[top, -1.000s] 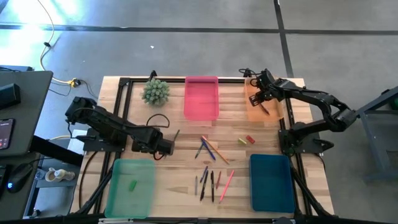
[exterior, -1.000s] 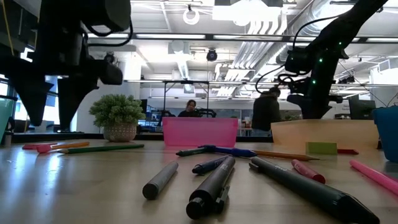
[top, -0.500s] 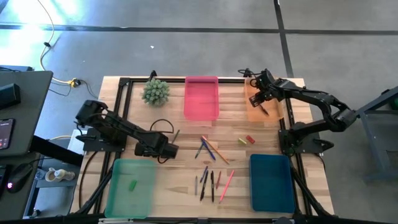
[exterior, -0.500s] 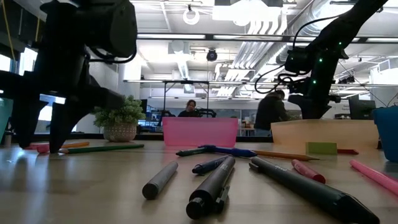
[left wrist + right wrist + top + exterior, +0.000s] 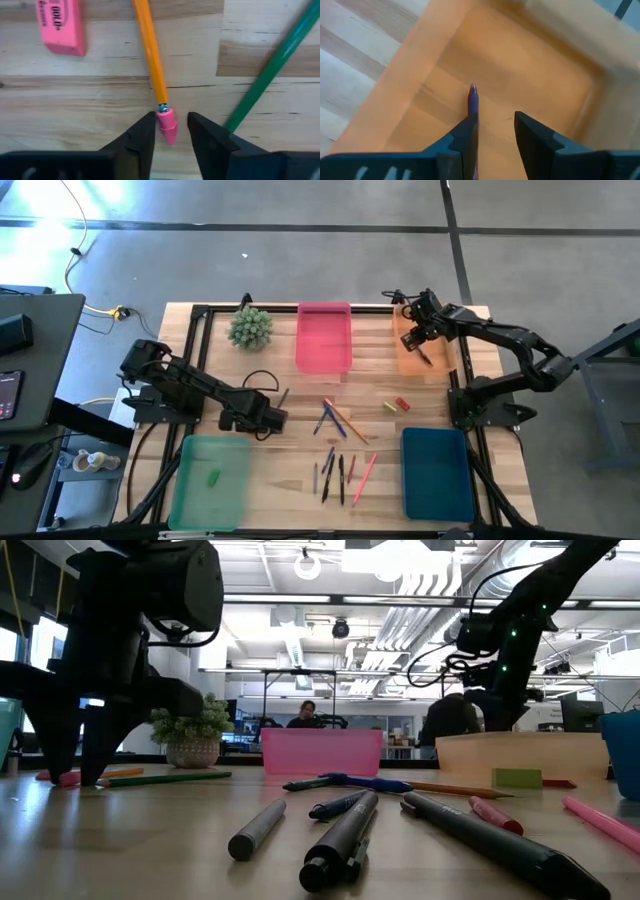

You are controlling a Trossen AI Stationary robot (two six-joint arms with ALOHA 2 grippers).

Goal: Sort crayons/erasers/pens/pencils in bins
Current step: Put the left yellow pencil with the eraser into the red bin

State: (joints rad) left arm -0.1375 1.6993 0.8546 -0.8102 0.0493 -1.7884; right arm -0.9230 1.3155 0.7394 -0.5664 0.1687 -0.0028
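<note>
My left gripper (image 5: 171, 120) points straight down at the table, left of centre (image 5: 266, 420). It is open, one finger on each side of the pink rubber end (image 5: 166, 124) of an orange pencil (image 5: 150, 50) that lies flat. Beside the pencil lie a green pencil (image 5: 270, 75) and a pink eraser (image 5: 60, 25). My right gripper (image 5: 495, 125) hangs open over the orange bin (image 5: 405, 362). A purple stick (image 5: 472, 100) shows along one of its fingers. The pink bin (image 5: 324, 338), the green bin (image 5: 210, 480) and the teal bin (image 5: 436, 472) stand around the table. My left gripper has one finger (image 5: 145, 135) right beside the pencil's rubber end, and a gap shows at the other finger (image 5: 205, 135); I cannot tell whether it touches. My right gripper has the purple stick close along one finger (image 5: 465, 135); whether they touch I cannot tell.
Several pens and sticks (image 5: 338, 470) lie in the middle toward the near edge, and more (image 5: 335, 418) lie at the centre. Two small erasers (image 5: 398, 406) lie right of them. A potted plant (image 5: 250, 327) stands at the far left. A green block (image 5: 212, 477) lies in the green bin.
My left gripper has come down until its fingertips are at the table beside the pencils. Its fingers have drawn closer together around the orange pencil's end. The pencils and erasers lie where they were.
</note>
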